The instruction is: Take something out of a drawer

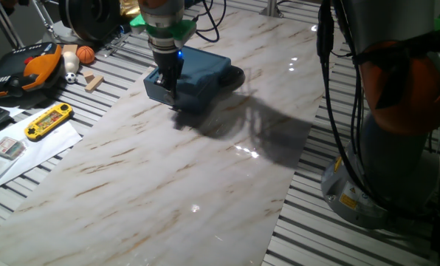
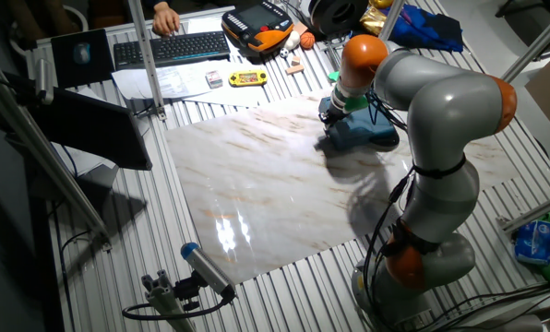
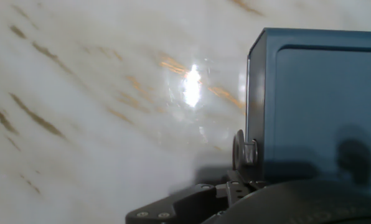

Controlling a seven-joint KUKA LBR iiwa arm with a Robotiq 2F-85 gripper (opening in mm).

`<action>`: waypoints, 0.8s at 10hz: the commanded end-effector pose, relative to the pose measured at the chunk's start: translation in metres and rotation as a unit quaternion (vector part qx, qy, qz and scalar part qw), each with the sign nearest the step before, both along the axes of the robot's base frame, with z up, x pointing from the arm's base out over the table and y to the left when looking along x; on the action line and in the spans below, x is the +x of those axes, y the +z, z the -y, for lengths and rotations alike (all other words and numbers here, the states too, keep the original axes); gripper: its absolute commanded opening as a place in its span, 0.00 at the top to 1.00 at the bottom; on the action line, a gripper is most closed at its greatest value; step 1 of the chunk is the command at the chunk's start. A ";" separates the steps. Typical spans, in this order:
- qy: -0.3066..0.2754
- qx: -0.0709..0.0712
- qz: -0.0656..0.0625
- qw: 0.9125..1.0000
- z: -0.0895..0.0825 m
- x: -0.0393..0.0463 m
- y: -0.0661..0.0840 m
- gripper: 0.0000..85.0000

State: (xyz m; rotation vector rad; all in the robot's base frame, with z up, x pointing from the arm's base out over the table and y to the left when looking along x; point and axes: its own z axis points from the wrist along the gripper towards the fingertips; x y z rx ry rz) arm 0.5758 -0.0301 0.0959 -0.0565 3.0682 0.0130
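Note:
The drawer's dark blue box (image 1: 201, 74) sits at the far side of the marble board (image 1: 168, 177), and it also shows in the other fixed view (image 2: 363, 134). In the hand view the drawer front (image 3: 254, 99) looks flush with the box, its small round knob (image 3: 244, 151) just above the gripper's dark housing. My gripper (image 1: 170, 90) points down at the box's front face, right by the knob. Its fingers merge into one dark mass, so their gap is unreadable. The something is hidden from every view.
A yellow handheld game (image 1: 49, 121) lies on papers at the left, beyond the board's edge. An orange and black case (image 1: 28, 68), small balls (image 1: 86, 54) and a wooden block (image 1: 94, 81) lie behind it. The arm's base (image 1: 397, 111) stands at the right.

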 end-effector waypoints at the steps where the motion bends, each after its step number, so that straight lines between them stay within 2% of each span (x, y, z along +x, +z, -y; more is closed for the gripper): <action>1: -0.001 -0.001 -0.001 1.000 0.001 0.0013 0.001 1.00; 5: -0.004 -0.001 0.004 1.000 -0.003 0.0052 0.003 1.00; 8: -0.004 0.005 -0.002 1.000 -0.002 0.0065 0.005 1.00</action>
